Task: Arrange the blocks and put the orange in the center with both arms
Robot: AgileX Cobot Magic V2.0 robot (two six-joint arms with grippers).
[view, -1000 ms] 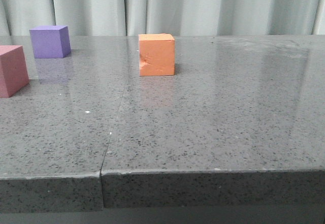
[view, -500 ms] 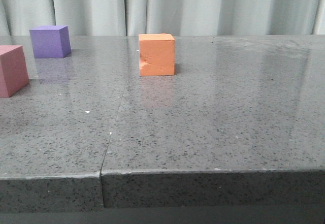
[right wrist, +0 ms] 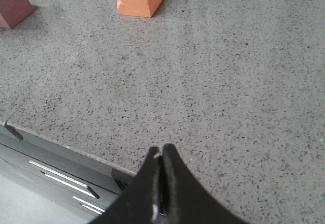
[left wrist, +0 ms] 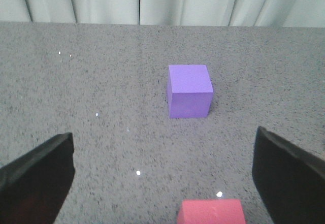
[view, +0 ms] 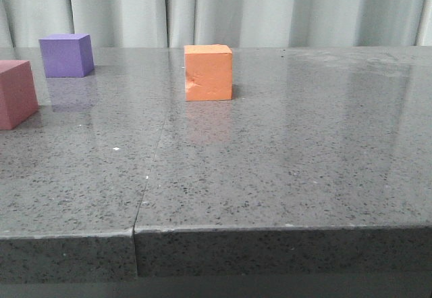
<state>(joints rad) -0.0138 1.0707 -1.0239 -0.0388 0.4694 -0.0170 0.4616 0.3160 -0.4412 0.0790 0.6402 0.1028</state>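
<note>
**Three foam cubes scattered, neither gripper holding anything**

Two arms are back near the table's front edge, neither visible in the front view. Nearest, the right black two-fingered gripper (right wrist: pixel 161 158) hangs over the front edge of the speckled grey stone table (view: pixel 283 176), its fingers pressed together with nothing between them. The left black gripper (left wrist: pixel 162 176) has its fingers spread wide, well wider than a cube, and is empty too.

Reading the front view as a clock face, the matte pink foam cube (view: pixel 16 94) sits nearest at about nine o'clock, cut off by the picture's left border. Farther back, the matte orange foam cube (view: pixel 208 72), dented on its near face, stands near twelve o'clock. Farthest, at about ten o'clock, is the matte purple foam cube (view: pixel 66 55). All three stand well apart. In the left wrist view the pink cube lies between the spread fingers, with the purple one beyond it.

Judging the risks: the foam is soft, so a hard squeeze could deform it. An off-centre descent could nudge the pink cube sideways. The right fingers must open before reaching the orange cube, or they will shove it. Both arms working toward the middle could also collide.
</note>
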